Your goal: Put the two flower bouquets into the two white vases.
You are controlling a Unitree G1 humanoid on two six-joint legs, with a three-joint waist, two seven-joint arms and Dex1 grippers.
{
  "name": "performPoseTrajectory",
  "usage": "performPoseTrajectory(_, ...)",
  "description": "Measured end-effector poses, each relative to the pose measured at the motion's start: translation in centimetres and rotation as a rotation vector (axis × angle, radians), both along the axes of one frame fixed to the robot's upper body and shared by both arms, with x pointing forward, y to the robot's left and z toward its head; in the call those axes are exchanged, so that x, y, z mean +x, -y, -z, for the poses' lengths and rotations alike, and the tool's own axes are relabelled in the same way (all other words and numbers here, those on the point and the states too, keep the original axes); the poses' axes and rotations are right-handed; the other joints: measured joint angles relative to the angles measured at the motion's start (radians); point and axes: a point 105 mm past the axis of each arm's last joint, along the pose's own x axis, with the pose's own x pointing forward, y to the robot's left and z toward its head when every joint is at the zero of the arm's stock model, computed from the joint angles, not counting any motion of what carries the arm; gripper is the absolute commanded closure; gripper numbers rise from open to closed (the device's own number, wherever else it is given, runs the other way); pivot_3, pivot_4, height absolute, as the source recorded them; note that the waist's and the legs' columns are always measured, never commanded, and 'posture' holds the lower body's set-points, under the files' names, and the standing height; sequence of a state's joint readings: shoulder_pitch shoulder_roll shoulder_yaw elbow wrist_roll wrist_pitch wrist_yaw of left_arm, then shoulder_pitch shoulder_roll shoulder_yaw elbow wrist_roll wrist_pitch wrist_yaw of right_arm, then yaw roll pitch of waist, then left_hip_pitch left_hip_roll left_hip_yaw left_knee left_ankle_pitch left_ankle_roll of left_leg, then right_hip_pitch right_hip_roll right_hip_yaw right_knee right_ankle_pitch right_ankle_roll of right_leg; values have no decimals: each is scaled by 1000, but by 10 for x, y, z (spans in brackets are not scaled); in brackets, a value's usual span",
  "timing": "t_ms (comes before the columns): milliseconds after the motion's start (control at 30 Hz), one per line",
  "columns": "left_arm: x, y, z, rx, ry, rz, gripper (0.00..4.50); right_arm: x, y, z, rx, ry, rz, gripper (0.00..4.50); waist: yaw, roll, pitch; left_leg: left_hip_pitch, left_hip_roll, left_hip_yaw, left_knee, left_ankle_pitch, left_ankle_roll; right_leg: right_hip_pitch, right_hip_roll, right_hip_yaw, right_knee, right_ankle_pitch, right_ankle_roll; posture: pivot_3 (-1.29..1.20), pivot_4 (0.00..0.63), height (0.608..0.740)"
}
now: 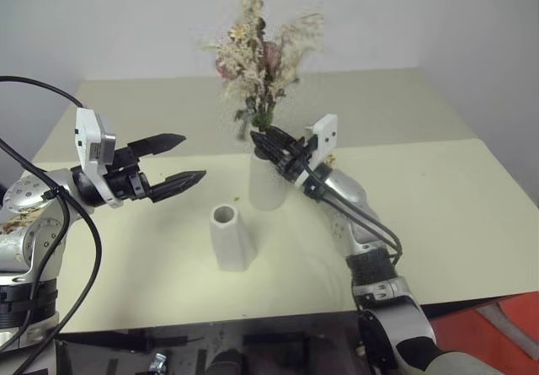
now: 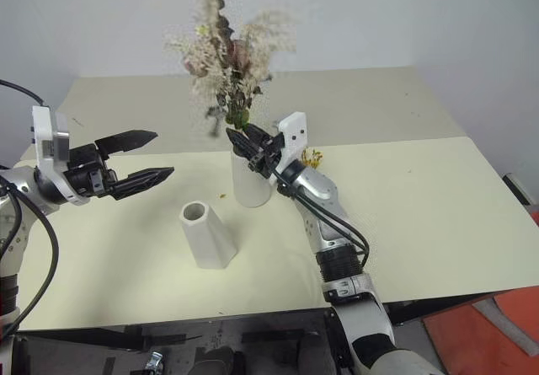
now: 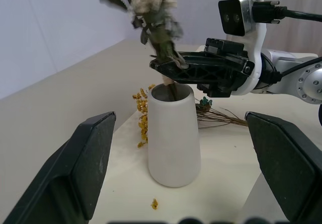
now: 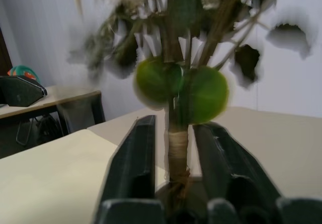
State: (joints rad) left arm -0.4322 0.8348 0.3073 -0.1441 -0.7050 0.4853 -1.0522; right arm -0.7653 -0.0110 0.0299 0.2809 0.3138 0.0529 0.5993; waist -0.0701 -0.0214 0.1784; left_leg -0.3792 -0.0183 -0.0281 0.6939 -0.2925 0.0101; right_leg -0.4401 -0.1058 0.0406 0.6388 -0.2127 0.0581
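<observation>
R jaws: right gripper (image 4: pixel 173 148) parted, stem of cream-pink bouquet (image 1: pixel 263 59) betw fingers w/ gaps either side; grip not clear.
L jaws: left gripper (image 1: pixel 180 160) wide open, empty, beside vases.
Bouquet: stem ends inside tall white vase (image 1: pixel 266 181).
Short vase (image 1: pixel 229 238): empty, on counter (image 1: pixel 438 215).
Hidden: yellow bouquet (image 3: pixel 143 116) mostly behind tall vase.
Writing: none legible.

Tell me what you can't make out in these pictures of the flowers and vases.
- Stem ends of the cream-pink bouquet: hidden inside the taller vase.
- Yellow bouquet: mostly hidden behind that vase in the left wrist view.
- Right hand: blurred, so any contact with the stem is unclear.
- Inside of the shorter vase: too dark.
</observation>
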Motion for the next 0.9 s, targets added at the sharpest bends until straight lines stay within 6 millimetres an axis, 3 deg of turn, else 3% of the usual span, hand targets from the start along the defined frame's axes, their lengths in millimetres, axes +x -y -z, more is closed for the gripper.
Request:
performPoseTrajectory(200,0,1,-1,0,3,3,0,-5,10,-5,-4,41,19,39,1,0,0,0,0,0,0,0,0,0,0,0,0,0,0,0,150,740)
performPoseTrajectory(600,1,3,-3,3,6,27,0,-30,73,12,-147,27,62,39,4,0,0,0,0,0,0,0,0,1,0,0,0,0,0,0,150,740)
performPoseTrajectory(900,-8,5,2,1,-29,90,0,-56,119,11,-350,-94,-80,39,7,-1,0,0,0,1,1,-1,1,2,0,0,-3,0,0,0,150,740)
